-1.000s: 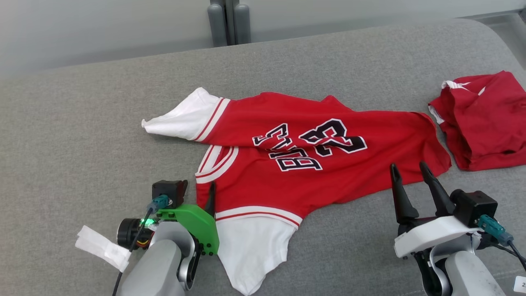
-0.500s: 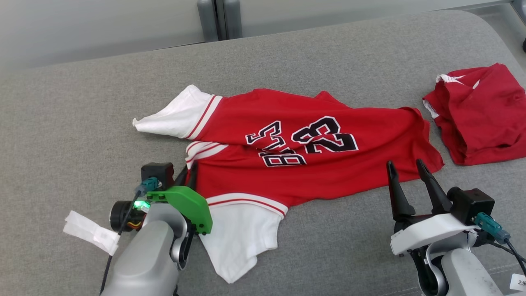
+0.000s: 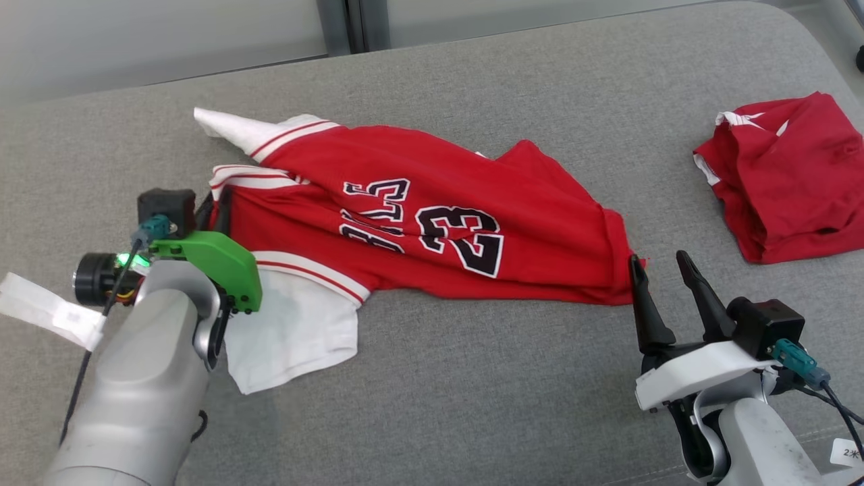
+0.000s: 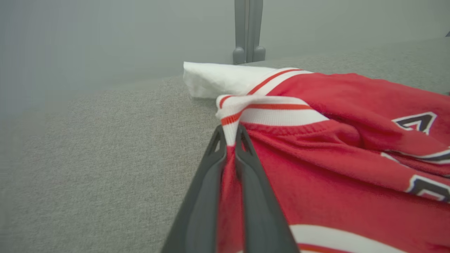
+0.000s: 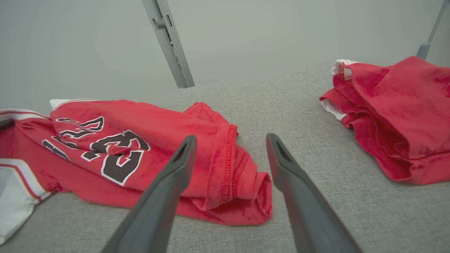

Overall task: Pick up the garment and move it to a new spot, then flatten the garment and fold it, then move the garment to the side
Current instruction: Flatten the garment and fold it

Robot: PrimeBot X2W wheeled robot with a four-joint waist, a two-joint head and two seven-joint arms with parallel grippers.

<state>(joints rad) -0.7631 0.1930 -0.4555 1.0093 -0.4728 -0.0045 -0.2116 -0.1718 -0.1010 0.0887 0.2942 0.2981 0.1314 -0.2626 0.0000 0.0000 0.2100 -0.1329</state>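
A red jersey (image 3: 418,216) with white sleeves and the number 23 lies rumpled across the grey cushion (image 3: 472,378). My left gripper (image 3: 217,202) is shut on its striped collar edge at the left; in the left wrist view the fingers (image 4: 211,175) pinch the red and white fabric (image 4: 316,140) between them. My right gripper (image 3: 658,266) stands open just beside the jersey's bunched hem, its fingers (image 5: 168,182) spread with the hem (image 5: 232,175) lying ahead of them, untouched.
A second crumpled red garment (image 3: 783,175) lies at the far right of the cushion, also at the right of the right wrist view as a red garment (image 5: 393,112). A grey post (image 3: 344,27) stands behind the cushion against a pale wall. A white tag hangs from my left arm.
My left gripper has dragged the jersey's collar leftward and away from me; the jersey has slid left and its hem has bunched up near the right gripper. The head view shifted too.
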